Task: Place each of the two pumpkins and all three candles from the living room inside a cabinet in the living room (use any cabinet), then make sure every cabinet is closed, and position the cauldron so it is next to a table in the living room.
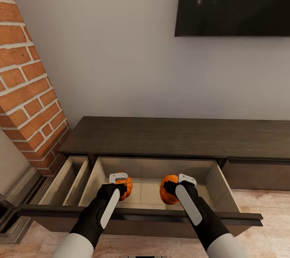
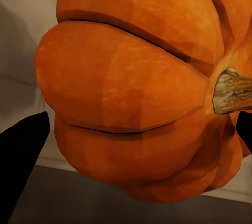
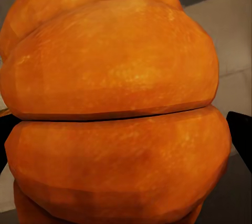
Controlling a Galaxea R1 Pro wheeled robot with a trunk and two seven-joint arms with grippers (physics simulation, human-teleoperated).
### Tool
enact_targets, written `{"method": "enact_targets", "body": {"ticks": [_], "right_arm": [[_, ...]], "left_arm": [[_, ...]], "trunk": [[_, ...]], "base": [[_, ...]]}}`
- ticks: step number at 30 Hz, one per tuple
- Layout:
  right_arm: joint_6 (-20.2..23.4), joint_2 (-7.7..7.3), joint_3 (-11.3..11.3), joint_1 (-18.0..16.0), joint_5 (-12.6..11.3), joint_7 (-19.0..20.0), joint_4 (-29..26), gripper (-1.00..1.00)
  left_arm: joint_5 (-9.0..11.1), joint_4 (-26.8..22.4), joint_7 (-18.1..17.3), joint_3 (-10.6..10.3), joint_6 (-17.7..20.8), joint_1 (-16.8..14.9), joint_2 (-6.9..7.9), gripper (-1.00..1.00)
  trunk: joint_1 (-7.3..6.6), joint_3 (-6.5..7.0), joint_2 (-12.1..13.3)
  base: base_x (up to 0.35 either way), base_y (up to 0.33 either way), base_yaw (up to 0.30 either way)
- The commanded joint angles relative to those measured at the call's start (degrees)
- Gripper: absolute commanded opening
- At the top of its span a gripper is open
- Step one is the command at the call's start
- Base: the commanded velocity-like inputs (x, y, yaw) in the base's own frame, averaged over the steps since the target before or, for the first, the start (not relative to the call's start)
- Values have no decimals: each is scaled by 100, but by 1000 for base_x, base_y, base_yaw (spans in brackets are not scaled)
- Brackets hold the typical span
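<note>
Left gripper: your left gripper (image 1: pixel 119 185) is inside the open drawer with its fingers closed around the left pumpkin (image 1: pixel 124 186). In the left wrist view that pumpkin (image 2: pixel 142 87) sits between the two dark fingertips (image 2: pixel 21 161), its stem (image 2: pixel 231 91) pointing sideways.

Right gripper: your right gripper (image 1: pixel 177 187) is clamped on the right pumpkin (image 1: pixel 168 190), also inside the drawer. In the right wrist view the pumpkin (image 3: pixel 113 113) is pressed close, with a dark fingertip (image 3: pixel 240 137) at its edge.

Pumpkins: both are over the pale drawer floor, well apart from each other, one towards each side. You cannot tell whether they rest on the floor or hang just above it.

Cabinet: the dark-brown cabinet (image 1: pixel 177 137) stands against the wall. Its wide drawer (image 1: pixel 217 185) is pulled out towards you, and a narrower drawer (image 1: pixel 66 181) to its left is open too.

Surroundings: a brick column (image 1: pixel 28 80) rises at the left, and a dark screen (image 1: pixel 233 2) hangs on the wall above the cabinet.
</note>
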Motion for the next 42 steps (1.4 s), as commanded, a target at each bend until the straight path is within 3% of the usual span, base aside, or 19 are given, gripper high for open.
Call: {"method": "enact_targets", "body": {"ticks": [1,7,14,32,36,42], "right_arm": [[-56,-1,40,-2,15,8,29,-100],[-215,-1,105,-5,17,12,170,-100],[-231,-1,112,-5,17,13,178,-100],[-231,-1,115,-5,17,13,178,-100],[-231,-1,115,-5,17,13,178,-100],[-231,-1,117,-5,17,13,178,-100]], "left_arm": [[-5,0,4,0,5,0,0,-100],[-11,0,8,-10,-4,0,0,-100],[-12,0,22,-166,-11,0,0,-100],[-3,0,23,-176,-16,0,0,-100],[-3,0,28,-176,-16,0,0,-100],[-3,0,30,-176,-16,0,0,-100]], "trunk": [[0,0,0],[0,0,0],[0,0,0],[0,0,0],[10,-89,-5],[10,-89,-5]], "base": [[0,0,0],[32,0,0],[8,0,0],[7,0,0],[0,0,0],[0,0,0]]}}
